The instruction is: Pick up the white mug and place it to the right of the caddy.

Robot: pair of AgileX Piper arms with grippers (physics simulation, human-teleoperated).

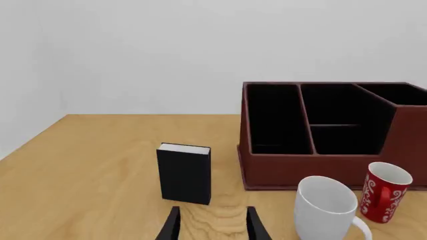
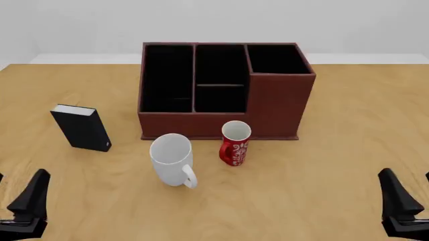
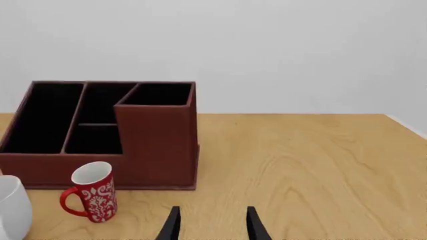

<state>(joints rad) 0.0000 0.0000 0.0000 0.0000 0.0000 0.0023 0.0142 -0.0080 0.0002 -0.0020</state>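
The white mug (image 2: 171, 158) stands upright on the table in front of the caddy (image 2: 278, 105), its loop handle turned toward the near side. In the left wrist view the white mug (image 1: 325, 207) sits before the caddy (image 1: 300, 170). The right wrist view catches only an edge of the white mug (image 3: 12, 207) beside the caddy (image 3: 160, 145). My left gripper (image 2: 20, 181) waits open at the near left, far from the mug. My right gripper (image 2: 405, 175) is open at the near right. Both hold nothing, as the left gripper (image 1: 213, 215) and right gripper (image 3: 212, 215) show in their own views.
A slimmer red patterned mug (image 2: 234, 143) stands just right of the white mug, close to the caddy's front wall. A small black book-like box (image 2: 82, 127) stands upright to the left. Bare wood table (image 2: 362, 130) stretches right of the caddy.
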